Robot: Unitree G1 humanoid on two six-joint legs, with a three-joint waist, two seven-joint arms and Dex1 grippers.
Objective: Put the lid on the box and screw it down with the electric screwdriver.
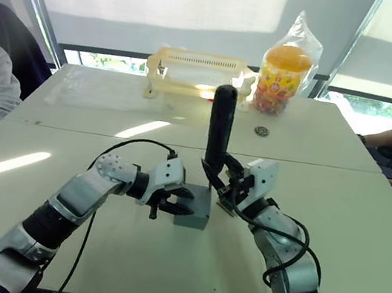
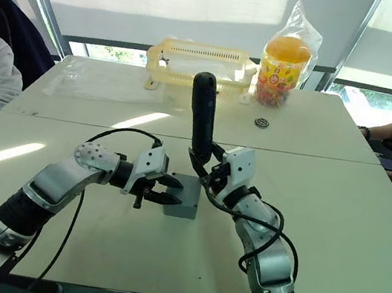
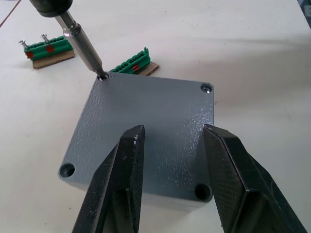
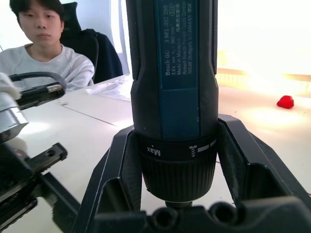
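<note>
**Pale table, lid on, one corner under the bit**

Pale table (image 1: 335,215) carries the box (image 1: 194,214) with the lid (image 3: 146,126) seated on top. The left claw (image 3: 172,179) hovers over the lid, fingers apart, gripping nothing. The right claw (image 4: 170,160) is clamped on the electric screwdriver (image 1: 219,131), upright, bit in a lid corner hole. Judged risk: unheld, the box could twist under torque and the bit slip out.

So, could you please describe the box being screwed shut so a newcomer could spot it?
On the near half of the white table, between both arms, sits the box. It is a small grey cube, unlike the yellow basket and sweets jar far behind.
</note>
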